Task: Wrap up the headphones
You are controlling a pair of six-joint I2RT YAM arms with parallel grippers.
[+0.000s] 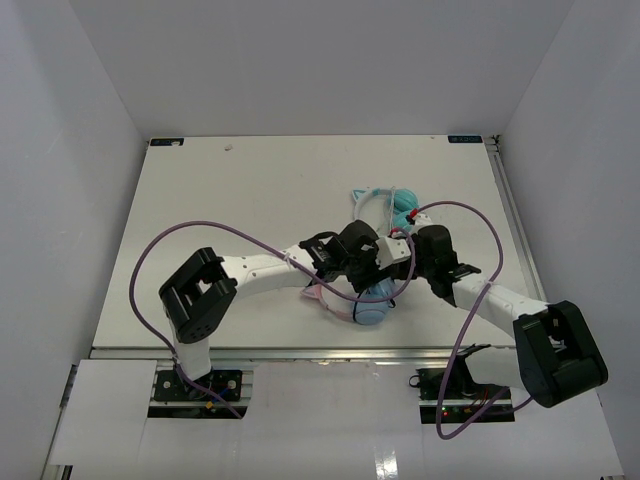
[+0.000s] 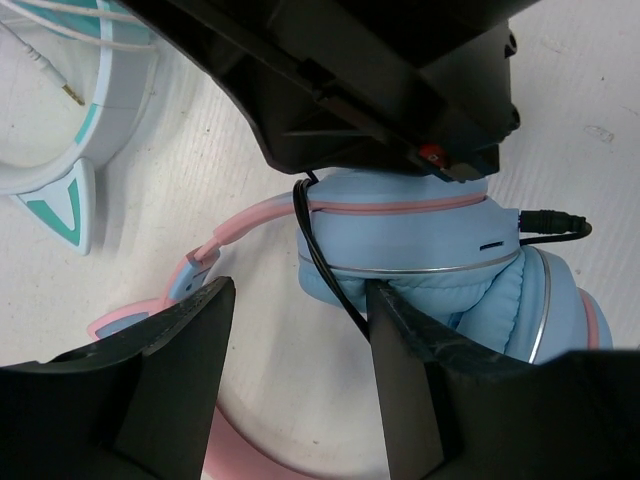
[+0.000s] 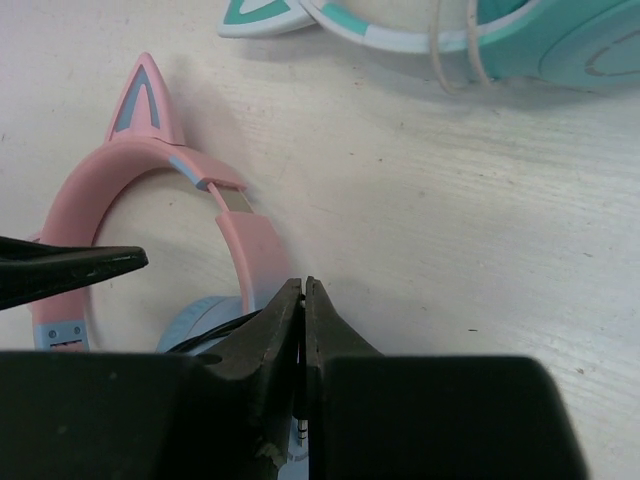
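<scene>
- Left gripper [image 2: 300, 292] is half open with nothing between its jaws, facing a light-blue ear cup [image 2: 400, 240]
- Right gripper [image 3: 303, 286] is pinched tight on the thin black cable [image 2: 318, 262], just above that cup
- The headphones [image 1: 372, 308] lie near the table's front edge, pink headband [image 3: 100, 170] flat
- Just beyond, a white-and-teal pair [image 1: 395, 205]

The top camera looks down from above and behind the arm bases over the whole surface [image 1: 250, 190], while each wrist camera sits close behind its own claw, left claw [image 2: 300, 290] and right claw [image 3: 303, 284], both views sharing the pink headphones [image 3: 250, 245] near the front edge.
</scene>
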